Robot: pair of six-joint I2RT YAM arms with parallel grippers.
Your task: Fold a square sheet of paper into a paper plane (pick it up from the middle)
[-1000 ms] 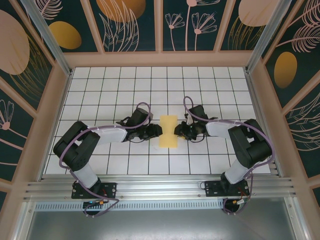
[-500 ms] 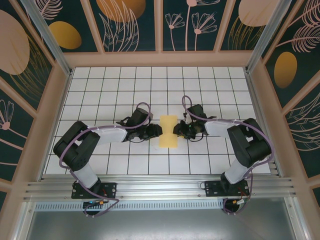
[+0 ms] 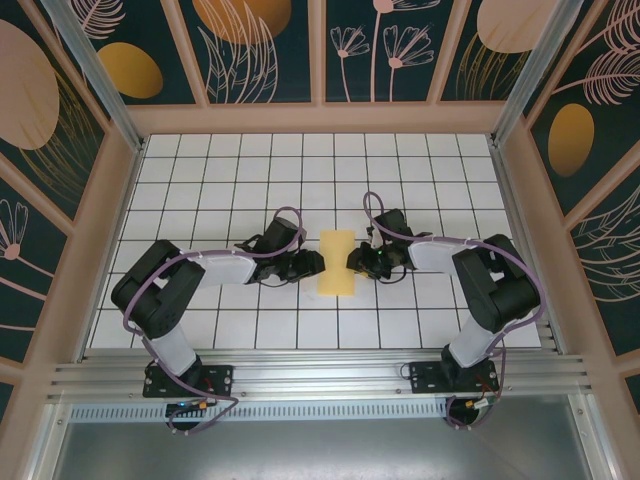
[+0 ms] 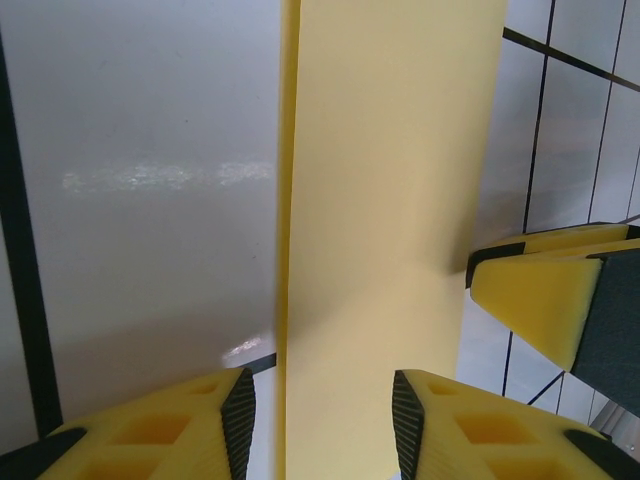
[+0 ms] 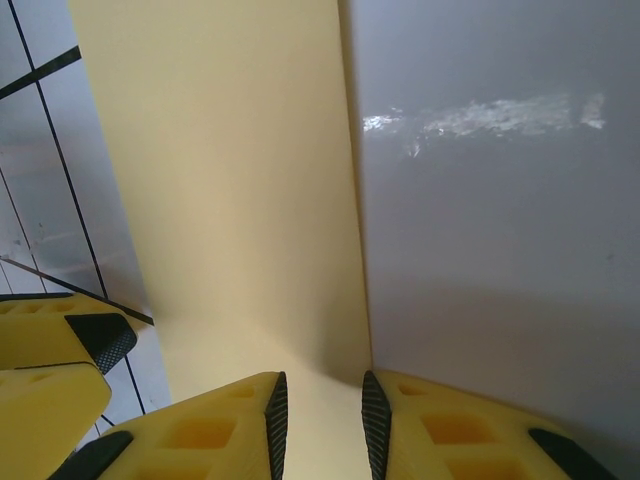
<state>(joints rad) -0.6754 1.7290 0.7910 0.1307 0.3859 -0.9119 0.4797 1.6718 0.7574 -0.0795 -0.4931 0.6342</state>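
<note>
While left gripper [image 3: 319, 263] and right gripper [image 3: 351, 262] flank it, paper [image 3: 338, 282] straightened.

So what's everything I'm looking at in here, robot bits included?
sheet of paper: one, pale yellow, table centre between the grippers
table: one, white tiles, dark grid lines
wall panels: several, dark green with orange and pink plants, far and side edges
metal rail: one, silver, near edge
left arm: one, black and white, near left
right arm: one, same colours, near right
left gripper: one, yellow fingers, paper's left edge
right gripper: one, yellow fingers, paper's right edge
</note>
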